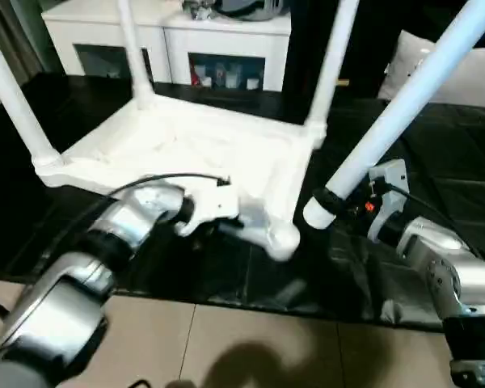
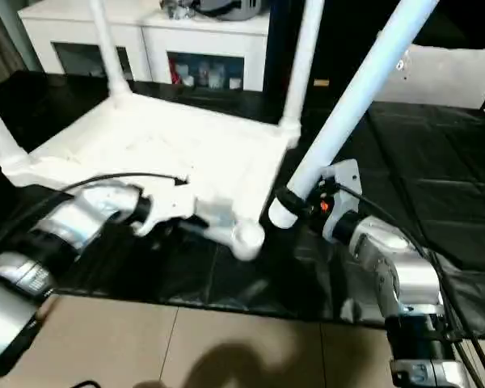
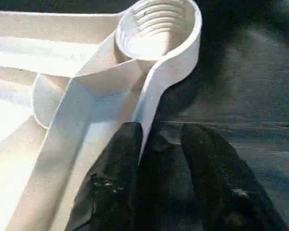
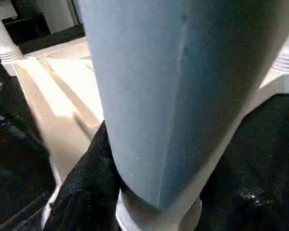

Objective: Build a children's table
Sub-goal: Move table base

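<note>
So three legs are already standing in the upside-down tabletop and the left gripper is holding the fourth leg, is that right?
Not quite: the right gripper holds the fourth leg, as the right eye view shows. The left gripper is at the tabletop's rim by the empty corner socket. Three legs do stand in the upside-down tabletop.

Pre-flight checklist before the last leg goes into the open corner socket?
1. Fourth leg held by right gripper: ok, fingers close on its thick end.
2. Empty corner socket unobstructed: ok, threads show, nothing inside.
3. Left gripper bracing tabletop: cannot tell; one finger lies on the rim by the socket, jaws not clamped.
4. Leg end lined up over socket: not ok, it sits beside the corner and tilted.
5. Three other legs seated: ok, standing upright in their corners.
</note>
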`<state>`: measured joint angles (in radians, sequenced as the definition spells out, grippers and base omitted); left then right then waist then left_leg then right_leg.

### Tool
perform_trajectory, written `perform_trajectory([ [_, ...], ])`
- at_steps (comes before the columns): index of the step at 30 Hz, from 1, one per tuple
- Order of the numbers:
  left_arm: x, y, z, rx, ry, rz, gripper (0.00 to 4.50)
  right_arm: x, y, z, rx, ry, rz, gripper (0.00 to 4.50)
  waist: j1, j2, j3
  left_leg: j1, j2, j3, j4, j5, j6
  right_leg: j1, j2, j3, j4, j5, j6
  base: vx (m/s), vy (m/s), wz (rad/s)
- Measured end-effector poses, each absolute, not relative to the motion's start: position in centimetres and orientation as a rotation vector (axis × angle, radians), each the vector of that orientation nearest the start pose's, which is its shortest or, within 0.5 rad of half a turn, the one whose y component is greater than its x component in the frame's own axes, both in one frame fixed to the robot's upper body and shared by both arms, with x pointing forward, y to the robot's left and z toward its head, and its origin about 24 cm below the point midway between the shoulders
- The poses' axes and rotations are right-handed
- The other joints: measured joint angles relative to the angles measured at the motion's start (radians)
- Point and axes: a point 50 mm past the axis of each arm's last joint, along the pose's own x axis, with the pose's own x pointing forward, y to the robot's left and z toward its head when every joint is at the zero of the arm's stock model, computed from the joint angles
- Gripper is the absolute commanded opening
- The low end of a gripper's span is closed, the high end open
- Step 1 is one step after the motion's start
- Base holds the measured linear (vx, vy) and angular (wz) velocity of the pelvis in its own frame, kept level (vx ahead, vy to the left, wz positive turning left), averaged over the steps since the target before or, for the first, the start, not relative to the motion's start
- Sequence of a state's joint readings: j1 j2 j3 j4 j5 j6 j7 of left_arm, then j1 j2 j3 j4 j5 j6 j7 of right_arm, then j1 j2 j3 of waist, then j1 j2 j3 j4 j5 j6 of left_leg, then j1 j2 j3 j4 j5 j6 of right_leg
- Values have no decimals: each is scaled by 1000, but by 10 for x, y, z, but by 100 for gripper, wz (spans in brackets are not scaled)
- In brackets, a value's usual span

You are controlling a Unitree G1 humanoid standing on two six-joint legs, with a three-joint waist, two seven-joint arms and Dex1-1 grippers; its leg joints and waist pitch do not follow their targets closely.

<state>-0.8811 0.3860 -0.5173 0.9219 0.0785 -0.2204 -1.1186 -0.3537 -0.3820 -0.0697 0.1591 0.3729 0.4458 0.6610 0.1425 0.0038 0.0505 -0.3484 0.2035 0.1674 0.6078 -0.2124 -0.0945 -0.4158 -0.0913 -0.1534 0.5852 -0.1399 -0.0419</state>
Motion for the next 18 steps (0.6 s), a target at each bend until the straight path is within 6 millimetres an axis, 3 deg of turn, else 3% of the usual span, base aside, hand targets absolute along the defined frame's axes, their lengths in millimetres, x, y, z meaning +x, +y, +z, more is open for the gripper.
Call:
perform_trajectory([
  [3,354,119,80,794,348,-1364,136,307,-192,86,87,217,633,189,-2,0,0,0,0,0,-1,0,0,-1,0,0,0,0,0,0,0,0],
  [8,357,125,82,747,379,-1371,135,304,-192,87,80,211,637,189,2,1,0,-1,0,0,-1,0,0,-1,0,0,0,0,0,0,0,0],
  [9,357,127,82,724,407,-1382,162,304,-192,88,78,208,638,189,2,1,0,-1,0,0,0,0,0,-1,0,0,0,0,0,0,0,0],
  [12,358,128,86,668,420,-1403,172,304,-192,89,75,204,638,189,2,1,0,-1,0,-1,-1,0,0,-1,0,0,-1,0,0,0,0,0],
  [14,359,127,90,663,408,-1407,207,304,-192,89,75,205,638,189,2,1,0,-1,0,-1,-1,0,0,-1,0,0,0,0,0,0,0,0],
  [18,361,126,87,658,386,-1376,219,304,-192,89,75,205,637,189,3,1,-1,-1,0,-1,0,0,0,0,0,0,0,0,0,0,0,0],
])
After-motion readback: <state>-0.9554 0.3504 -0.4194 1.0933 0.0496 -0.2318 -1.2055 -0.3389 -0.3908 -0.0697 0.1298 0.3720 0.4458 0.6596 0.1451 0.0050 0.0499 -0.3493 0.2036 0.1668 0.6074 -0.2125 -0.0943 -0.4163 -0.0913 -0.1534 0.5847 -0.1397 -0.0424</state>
